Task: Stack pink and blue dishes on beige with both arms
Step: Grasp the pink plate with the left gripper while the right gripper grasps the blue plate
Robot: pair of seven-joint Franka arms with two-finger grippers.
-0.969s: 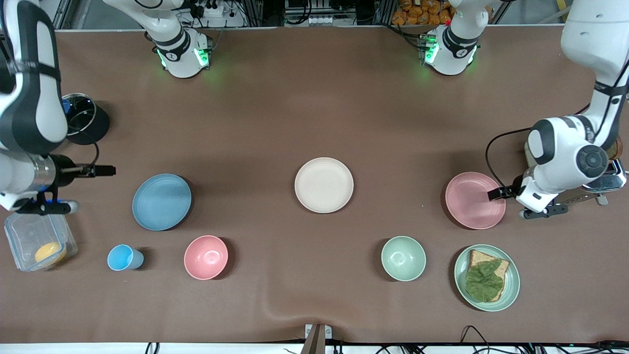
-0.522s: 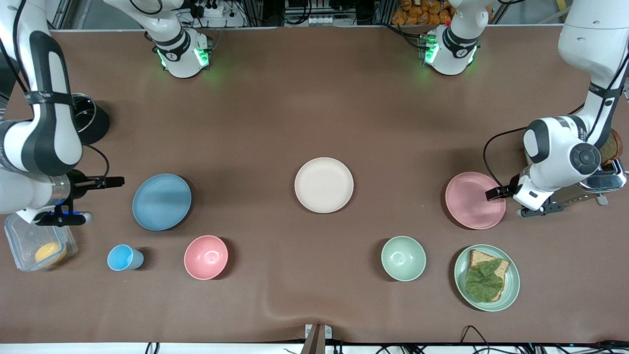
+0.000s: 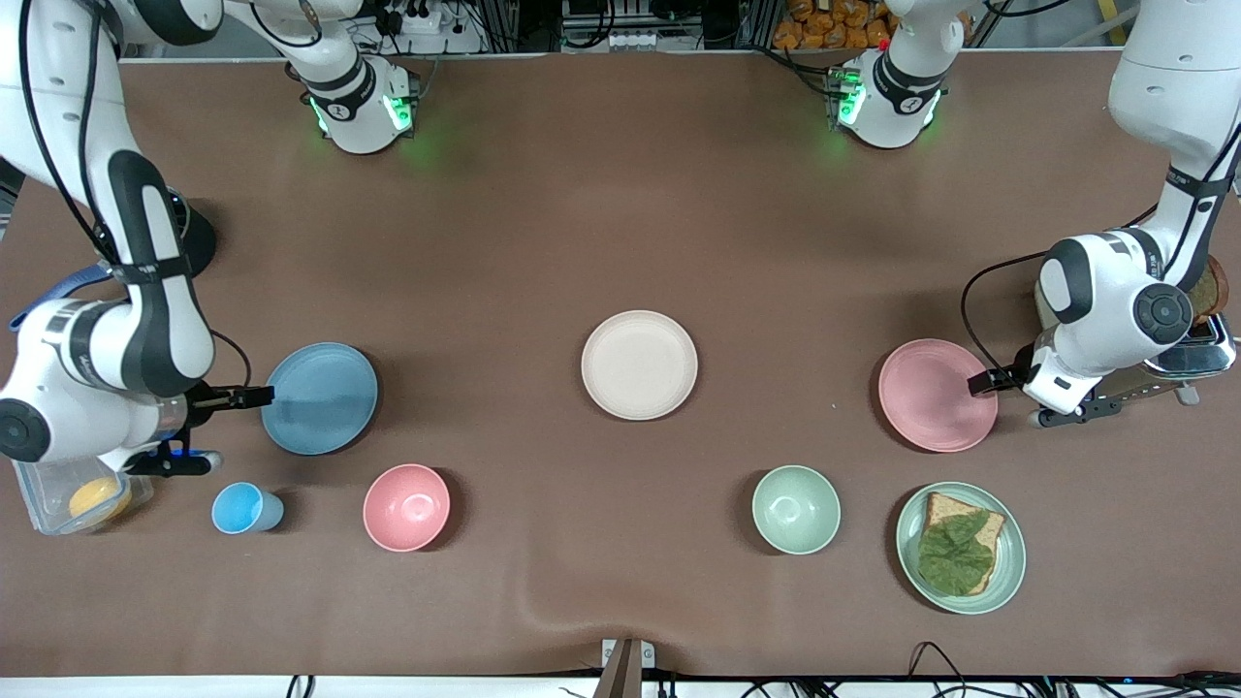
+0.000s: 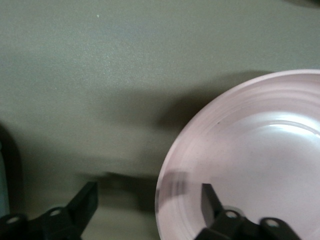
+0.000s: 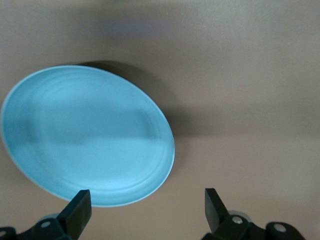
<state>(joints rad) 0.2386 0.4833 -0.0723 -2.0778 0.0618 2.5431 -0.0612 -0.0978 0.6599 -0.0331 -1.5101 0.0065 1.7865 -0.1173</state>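
The beige plate (image 3: pixel 639 364) lay bare at the middle of the tabletop (image 3: pixel 620 213), with nothing stacked on it. The blue plate (image 3: pixel 320 397) lay flat toward the right arm's end, well apart from the beige plate. The pink plate (image 3: pixel 937 395) lay flat toward the left arm's end, likewise well apart from it.

The right tool (image 3: pixel 254 395) was still coming down toward the rim of the blue plate on the side toward the right arm's end. In the right wrist view its fingers (image 5: pixel 80 207) were spread wide, with the plate's edge (image 5: pixel 87 135) just ahead of them and nothing held.

The left tool (image 3: pixel 981 381) was at the rim of the pink plate on the side toward the left arm's end. In the left wrist view its fingers (image 4: pixel 210 199) were spread, one over the plate's inner surface (image 4: pixel 250 160) and the other outside the rim, over the tabletop; they were not pinching the rim.
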